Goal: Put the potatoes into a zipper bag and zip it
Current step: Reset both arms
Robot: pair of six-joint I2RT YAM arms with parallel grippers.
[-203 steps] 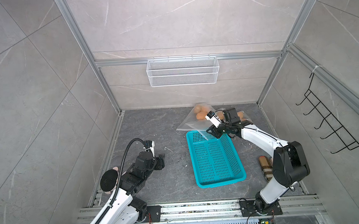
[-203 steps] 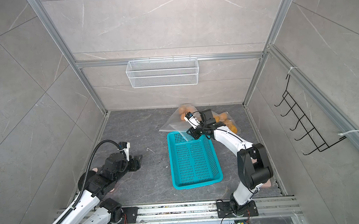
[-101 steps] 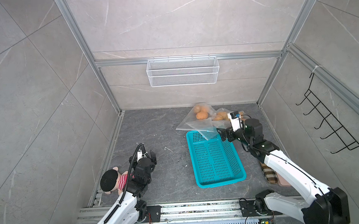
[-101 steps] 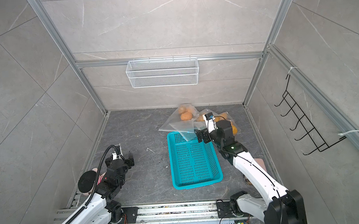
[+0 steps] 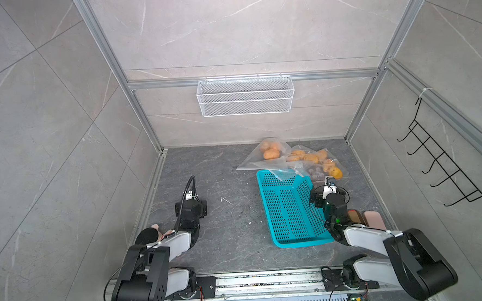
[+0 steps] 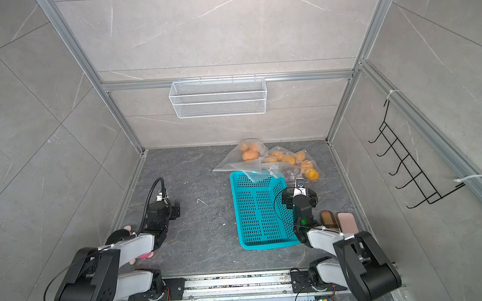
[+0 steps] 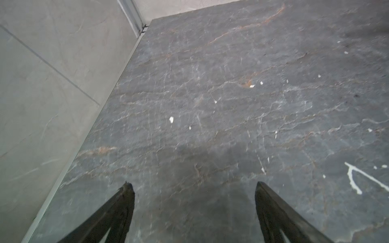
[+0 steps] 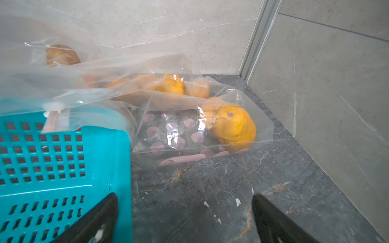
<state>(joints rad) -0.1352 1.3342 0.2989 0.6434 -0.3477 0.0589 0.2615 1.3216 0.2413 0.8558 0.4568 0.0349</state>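
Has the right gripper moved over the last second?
Yes. The right gripper has drawn back toward the robot's base: from the far end of the teal basket, by the bags, to alongside its right side.

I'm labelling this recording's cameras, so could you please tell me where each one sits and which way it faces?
Top views: high above the front rail, looking down and toward the back wall; both arms, the left hand and right hand show.
Left wrist: on the left arm, facing the dark floor and a wall corner; two fingers show.
Right wrist: on the right arm, facing the basket corner and bagged potatoes; two fingers show.
Shared: basket and potatoes appear in the right wrist and both top views.
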